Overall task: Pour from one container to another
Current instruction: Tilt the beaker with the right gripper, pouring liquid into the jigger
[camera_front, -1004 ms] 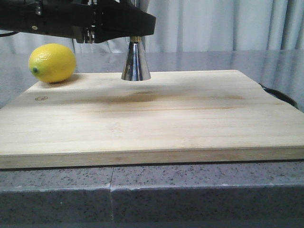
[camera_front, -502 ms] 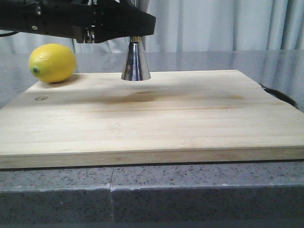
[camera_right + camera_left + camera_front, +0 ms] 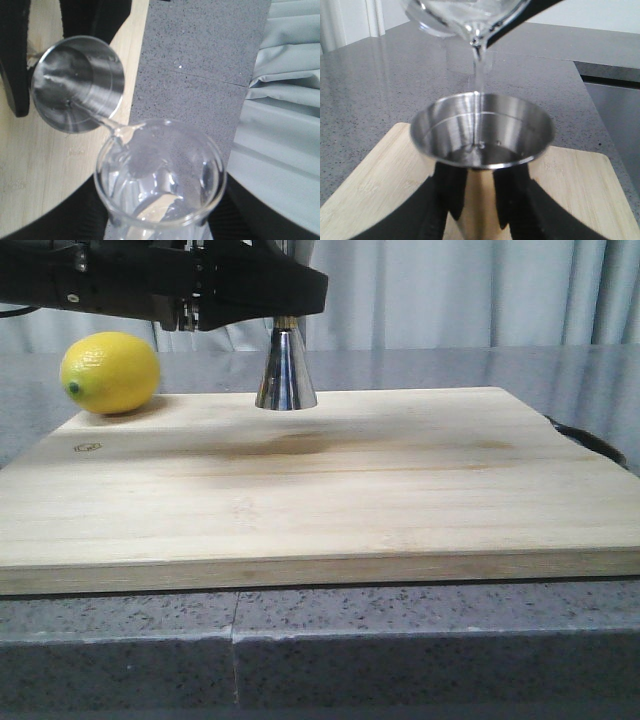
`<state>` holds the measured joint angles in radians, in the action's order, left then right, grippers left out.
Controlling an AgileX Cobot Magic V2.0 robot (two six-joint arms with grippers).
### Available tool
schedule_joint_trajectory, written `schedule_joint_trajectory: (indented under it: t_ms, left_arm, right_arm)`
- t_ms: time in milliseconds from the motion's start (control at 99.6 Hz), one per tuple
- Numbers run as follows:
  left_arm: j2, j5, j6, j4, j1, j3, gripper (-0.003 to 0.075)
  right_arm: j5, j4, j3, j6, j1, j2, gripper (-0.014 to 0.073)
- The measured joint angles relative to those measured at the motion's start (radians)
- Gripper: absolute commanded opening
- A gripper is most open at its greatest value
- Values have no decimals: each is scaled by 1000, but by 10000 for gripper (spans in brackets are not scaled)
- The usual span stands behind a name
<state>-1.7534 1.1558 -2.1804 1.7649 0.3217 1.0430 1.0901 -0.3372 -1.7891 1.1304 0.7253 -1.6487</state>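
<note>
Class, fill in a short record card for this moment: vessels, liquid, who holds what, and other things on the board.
source: glass beaker, tilted, held by right tool
receiver: steel jigger, upright above cutting board, gripped by left tool
liquid: clear stream falling from beaker lip into jigger
fill: shallow pool at the bottom
other: lemon at board's far left corner

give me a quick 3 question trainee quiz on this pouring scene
1. True or false: liquid is running from the glass beaker into the steel jigger.
2. What stands on the cutting board? A) lemon only B) jigger only C) both
3. Which fingers flank the jigger's lower half?

Key:
1. True; a thin stream falls from the lip into the cup.
2. A; the lemon rests on the board, but the jigger is held above it.
3. The left fingers.
</note>
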Motion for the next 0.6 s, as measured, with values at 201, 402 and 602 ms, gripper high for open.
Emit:
schedule_joint_trajectory:
  t_ms: [201, 402, 602]
  left_arm:
    - [0, 0, 0, 0, 0, 0, 222]
    - [0, 0, 0, 0, 0, 0, 222]
    - [0, 0, 0, 0, 0, 0, 222]
  right_arm:
    - [-3, 0, 0, 11, 18, 0, 279]
    - [-23, -2, 0, 15, 22, 0, 279]
    - [-31, -20, 0, 26, 26, 0, 279]
